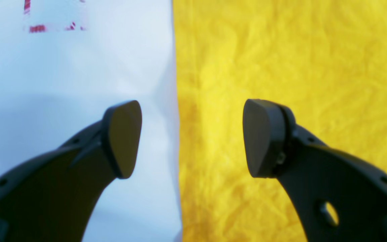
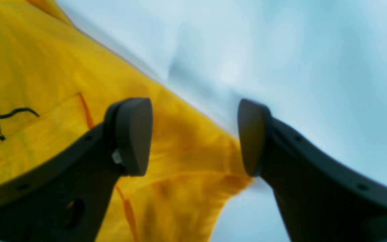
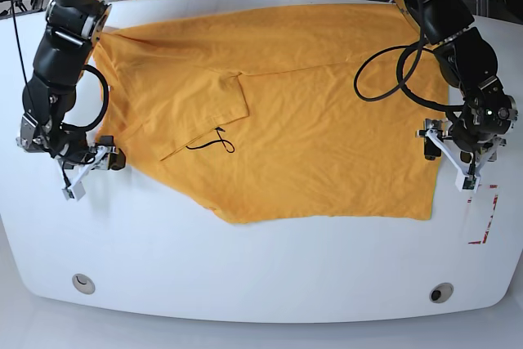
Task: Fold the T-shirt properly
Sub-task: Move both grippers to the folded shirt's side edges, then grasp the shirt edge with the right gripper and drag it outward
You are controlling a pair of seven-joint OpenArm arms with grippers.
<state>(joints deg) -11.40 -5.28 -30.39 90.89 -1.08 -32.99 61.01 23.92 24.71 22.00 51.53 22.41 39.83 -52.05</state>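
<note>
The orange-yellow T-shirt [image 3: 310, 120] lies spread flat on the white table [image 3: 245, 275], with a flap folded over its left-middle part. My left gripper [image 3: 448, 161] is open at the shirt's right edge. In the left wrist view [image 1: 191, 137] it straddles that edge, one finger over the table and one over the fabric [image 1: 297, 67]. My right gripper [image 3: 90, 173] is open at the shirt's left corner. In the right wrist view [image 2: 195, 134] one finger is over the fabric [image 2: 45, 67] and the other over the table. Neither gripper holds anything.
A black script print is on the shirt's left part and also shows in the right wrist view [image 2: 2, 114]. A red-and-white label [image 3: 482, 214] lies on the table right of the shirt. Two round holes [image 3: 82, 282] sit near the front edge.
</note>
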